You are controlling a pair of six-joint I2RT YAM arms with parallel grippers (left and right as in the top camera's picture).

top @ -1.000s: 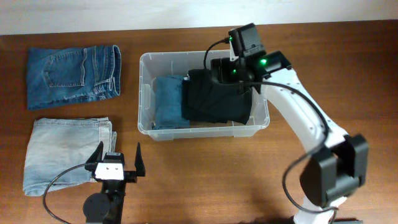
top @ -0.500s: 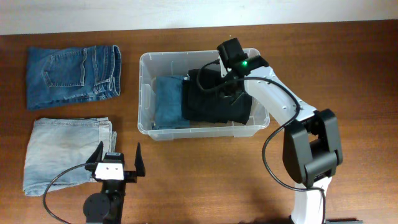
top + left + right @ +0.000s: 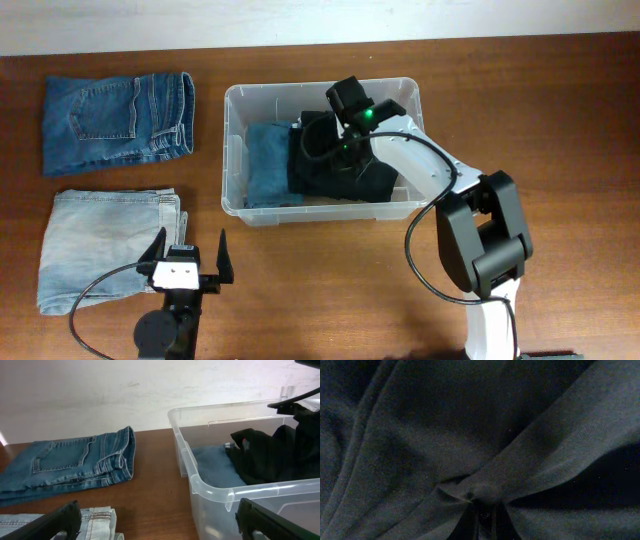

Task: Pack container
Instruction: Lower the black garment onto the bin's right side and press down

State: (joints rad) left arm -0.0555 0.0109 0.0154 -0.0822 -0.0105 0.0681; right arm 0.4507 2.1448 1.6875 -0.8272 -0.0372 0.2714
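- The container (image 3: 232, 150) sits mid-table. It holds two items: folded mid-blue jeans (image 3: 265, 165) at its left end and a black garment (image 3: 375, 180) overlapping them on the right.
- The right gripper (image 3: 484, 519) is down inside the container. Its fingers are closed on a pinch of the black garment, and the wrist view shows cloth puckered into them.
- The black garment looks rumpled, not flat. I'd call that item in but not settled.
- Left to pack, as I read it: dark blue jeans (image 3: 118, 122) at far left and light-wash jeans (image 3: 105, 245) below them. Both are folded on the table (image 3: 300, 290), well apart from the container.
- The left gripper (image 3: 190, 250) has its fingers wide and holds nothing. It is parked just beside the light-wash pair.
- Roughly halfway, by my count.
- In the way: the right arm (image 3: 430, 170) spans the container opening and must clear before I bring anything in from the left.
- Floor space inside looks mostly taken, so I expect to stack the rest.
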